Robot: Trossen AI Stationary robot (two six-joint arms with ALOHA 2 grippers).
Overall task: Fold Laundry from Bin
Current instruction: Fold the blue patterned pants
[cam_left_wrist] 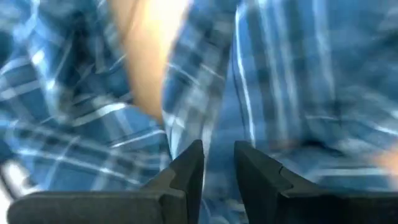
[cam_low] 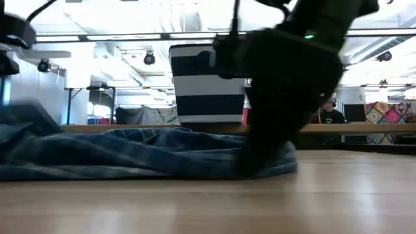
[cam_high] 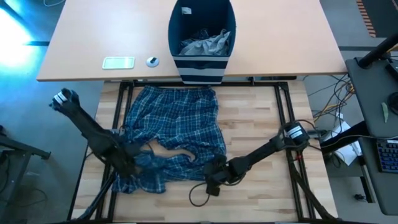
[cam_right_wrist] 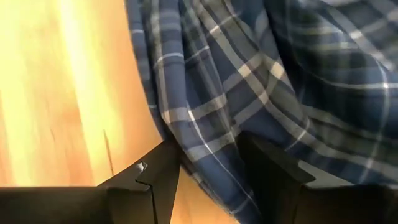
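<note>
One tool pinches the plaid trousers [cam_high: 177, 134] on the worktop [cam_high: 261, 130]: left tool [cam_left_wrist: 217, 163] seemingly nipping a fold, right tool [cam_right_wrist: 208, 163] still open at the hem.

Light wood-plank table [cam_high: 261, 118] carries blue-and-white plaid trousers [cam_high: 177, 124], spread flat, legs bunched near the front edge. Behind it, a tan desk [cam_high: 93, 31] carries the navy striped bin [cam_high: 202, 65], a pale flat rectangular item [cam_high: 118, 62] and a small round object [cam_high: 152, 61].
</note>
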